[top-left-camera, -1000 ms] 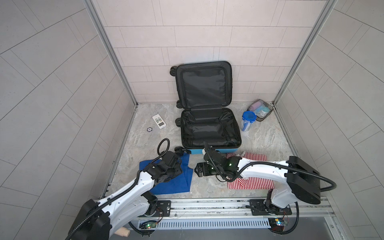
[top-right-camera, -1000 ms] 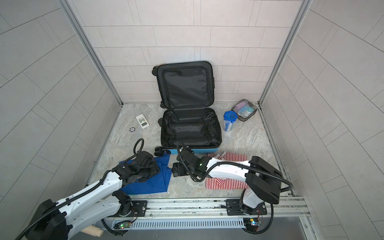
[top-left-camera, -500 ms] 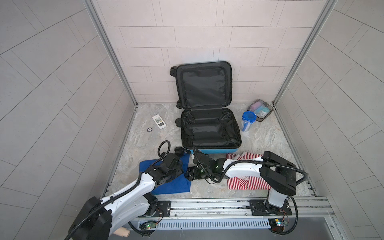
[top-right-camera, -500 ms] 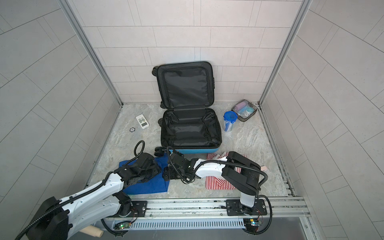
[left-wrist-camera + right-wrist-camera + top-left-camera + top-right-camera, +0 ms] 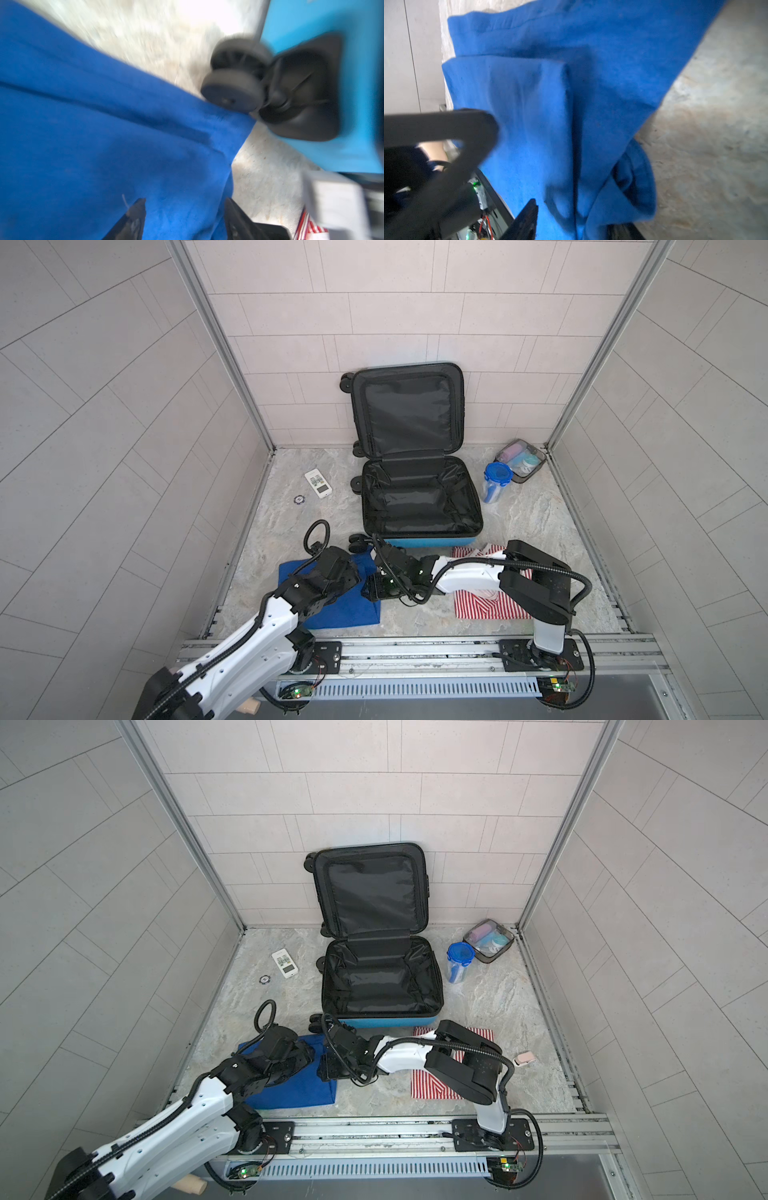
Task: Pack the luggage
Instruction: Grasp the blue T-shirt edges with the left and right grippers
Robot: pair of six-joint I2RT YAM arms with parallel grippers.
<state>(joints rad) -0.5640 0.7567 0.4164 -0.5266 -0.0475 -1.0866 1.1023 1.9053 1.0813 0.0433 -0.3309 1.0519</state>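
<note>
Open suitcase at the back of the floor, both arms low over a blue cloth in front of it.

The blue suitcase (image 5: 428,542) lies on the marble floor (image 5: 540,522) with its open side up. Its lid stands upright against the back wall, its wheels point to the left of both top views, and its length seems to run across them. The left arm stretches forward from the front rail with its wrist tipped down. The left gripper (image 5: 184,200) has its fingers well apart over the blue cloth (image 5: 345,610) and clamps nothing. The right arm folds at the elbow above a red-striped cloth (image 5: 486,605) and reaches across the middle. The right gripper (image 5: 371,588) is partly open with a fold of the blue cloth between its fingers; whether it grips the fold cannot be told.
</note>
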